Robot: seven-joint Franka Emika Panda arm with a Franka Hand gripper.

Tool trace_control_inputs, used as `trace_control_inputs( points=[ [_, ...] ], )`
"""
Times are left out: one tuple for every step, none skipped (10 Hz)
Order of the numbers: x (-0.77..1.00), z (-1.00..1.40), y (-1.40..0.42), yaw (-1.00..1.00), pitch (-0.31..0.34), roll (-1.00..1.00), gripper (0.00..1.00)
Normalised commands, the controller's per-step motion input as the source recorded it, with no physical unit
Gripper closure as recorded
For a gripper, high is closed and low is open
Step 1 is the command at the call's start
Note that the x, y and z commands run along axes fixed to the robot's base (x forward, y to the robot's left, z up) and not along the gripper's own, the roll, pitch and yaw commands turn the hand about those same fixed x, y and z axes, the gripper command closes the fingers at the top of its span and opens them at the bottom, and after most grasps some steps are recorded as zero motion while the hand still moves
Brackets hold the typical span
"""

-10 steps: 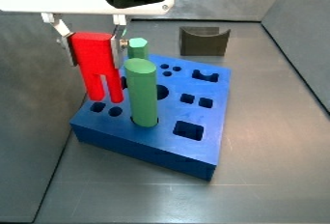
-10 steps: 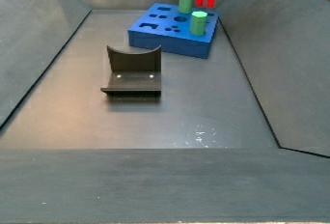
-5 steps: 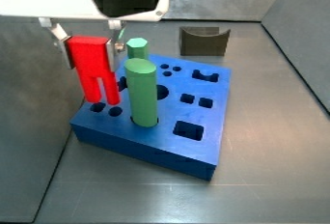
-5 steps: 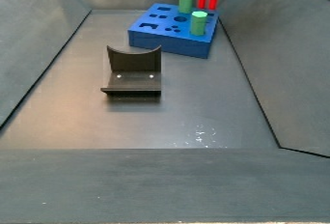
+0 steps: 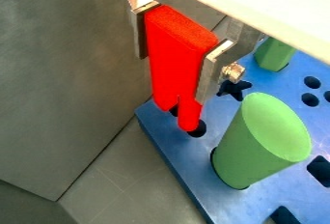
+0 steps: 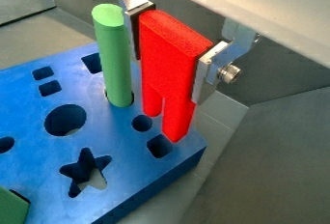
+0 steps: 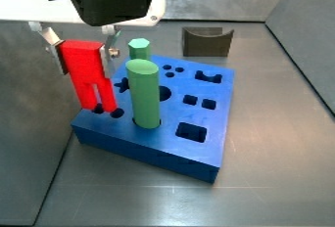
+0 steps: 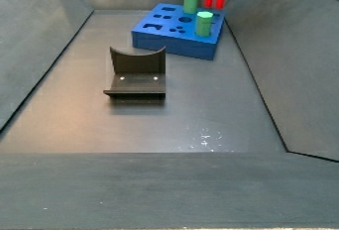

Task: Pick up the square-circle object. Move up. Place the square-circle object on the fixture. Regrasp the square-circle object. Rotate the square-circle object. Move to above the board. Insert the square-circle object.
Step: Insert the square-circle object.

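Note:
The square-circle object (image 7: 86, 74), a bright red peg, stands upright with my gripper (image 7: 82, 47) shut on its upper part. In both wrist views the silver fingers (image 5: 139, 33) (image 6: 211, 71) clamp its flat sides. Its two prongs (image 6: 172, 122) point down at the near corner of the blue board (image 7: 197, 155), and one prong tip is close to a hole (image 5: 191, 127). A tall green cylinder (image 7: 143, 94) stands in the board right beside the peg, and a shorter one (image 7: 139, 48) stands behind it. The fixture (image 8: 135, 72) sits apart on the floor, with nothing on it.
The board (image 8: 175, 36) lies at one end of the grey bin, close to a wall (image 7: 26, 104). It has several open cut-outs, among them a star hole (image 6: 85, 168) and square holes (image 7: 191, 132). The fixture (image 7: 206, 41) stands beyond the board.
My gripper has moved sideways with the red peg. The prongs are slightly lower than one second ago.

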Motion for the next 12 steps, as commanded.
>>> trace_control_inputs(
  points=[
    [0.54, -0.18, 0.13, 0.0, 0.087, 0.09, 1.0],
    [0.48, -0.11, 0.15, 0.0, 0.076, 0.05, 1.0],
    [0.07, 0.0, 0.0, 0.0, 0.019, 0.01, 1.0],
    [0.0, 0.0, 0.0, 0.0, -0.004, 0.0, 1.0],
    [0.0, -0.11, 0.0, 0.0, -0.02, 0.02, 1.0],
    [0.15, -0.19, 0.0, 0.0, 0.0, 0.08, 1.0],
    [0.4, -0.16, 0.03, 0.0, 0.019, 0.13, 1.0],
    [0.48, -0.15, 0.05, -0.03, 0.026, 0.13, 1.0],
    [0.46, -0.19, 0.01, -0.03, 0.011, 0.13, 1.0],
    [0.26, -0.09, 0.0, 0.0, 0.024, 0.08, 1.0],
    [0.0, 0.0, -0.01, 0.0, 0.0, 0.01, 1.0],
    [0.0, 0.0, 0.0, 0.0, 0.011, 0.0, 1.0]
  ],
)
